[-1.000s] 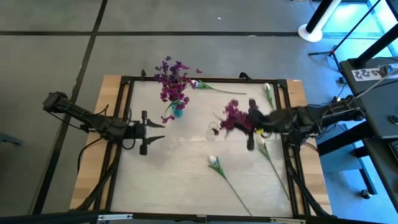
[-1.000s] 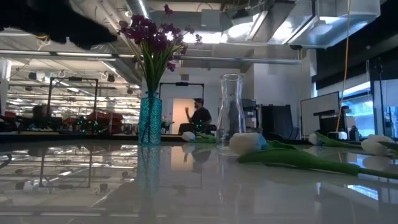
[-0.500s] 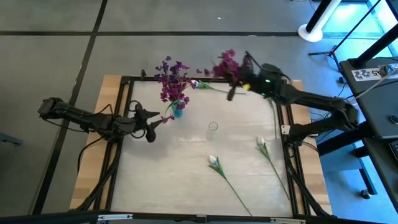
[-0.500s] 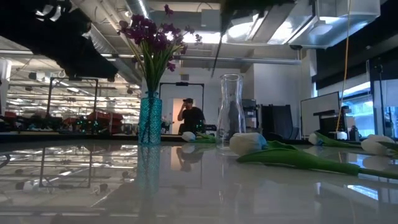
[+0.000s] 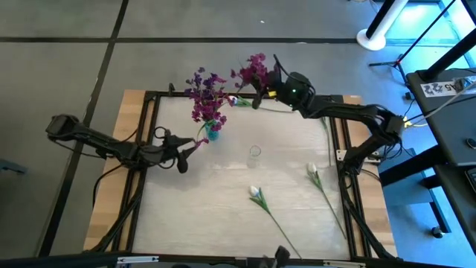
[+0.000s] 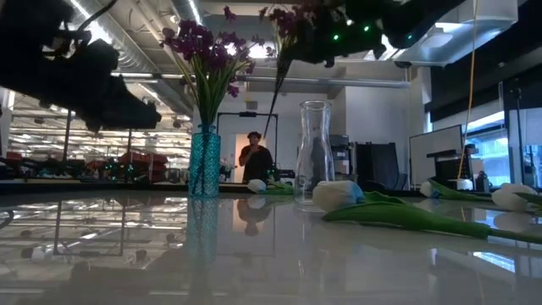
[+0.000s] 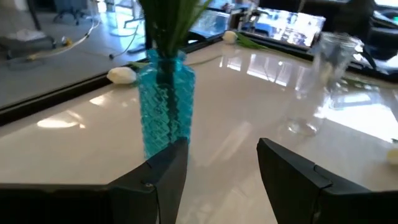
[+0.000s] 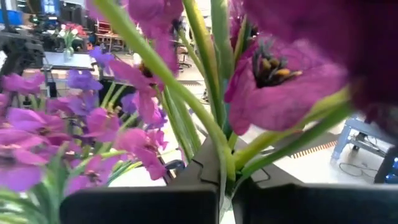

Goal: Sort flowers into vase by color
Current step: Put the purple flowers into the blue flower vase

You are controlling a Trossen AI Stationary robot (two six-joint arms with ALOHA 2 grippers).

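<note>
The right hand [image 5: 277,88], pinched on a purple stem [image 5: 253,74], holds it aloft just beside the blue vase [image 5: 213,133]; the left hand [image 5: 195,144], fingers spread and empty, waits close by that vase. Risk: the dangling stem could miss the narrow neck, or snag the purple flowers [image 5: 207,95] in it and tip the vase. No writing is readable.

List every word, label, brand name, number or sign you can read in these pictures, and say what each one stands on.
No text can be read for certain.
White tag on the dark stand at the right edge of the high view: dark characters, too small and blurred to read.
Blue vase, clear bottle, flowers and arms: no lettering shows.
</note>
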